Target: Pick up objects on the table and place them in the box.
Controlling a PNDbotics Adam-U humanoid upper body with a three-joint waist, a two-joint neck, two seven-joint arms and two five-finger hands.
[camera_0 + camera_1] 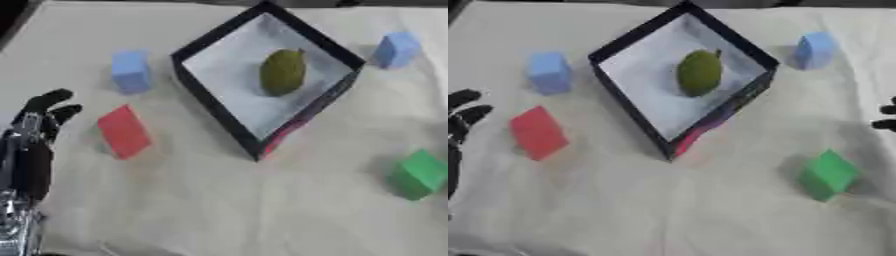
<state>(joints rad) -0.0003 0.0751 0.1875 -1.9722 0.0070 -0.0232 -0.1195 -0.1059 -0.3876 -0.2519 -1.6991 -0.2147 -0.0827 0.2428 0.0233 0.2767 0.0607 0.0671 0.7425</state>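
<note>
While nothing is yet in hand, the left hand [35,145] hovers at about eight o'clock above the bench [227,210], fingers [52,102] relaxed, pointing up-frame and holding nothing. Only dark fingertips of the right hand [885,117] show at three o'clock in the right eye view; I cannot tell how they are set.

Nearest lies the green block [420,174] at four o'clock, sitting cornerwise. The red block [122,132] lies just beside the left hand, its long axis running roughly eleven to five. It looks like a light, dull-faced block, probably foam or wood, unlikely to slip; taking it across the short sides should suit best.

Beyond it, at ten o'clock, stands a blue block [130,71], upright; a second blue block [396,49] sits at two o'clock, well apart.

The box [197,47], black-rimmed and turned like a diamond, lies at twelve. Inside rests a green fruit [283,71], long axis near twelve to six, already placed.
</note>
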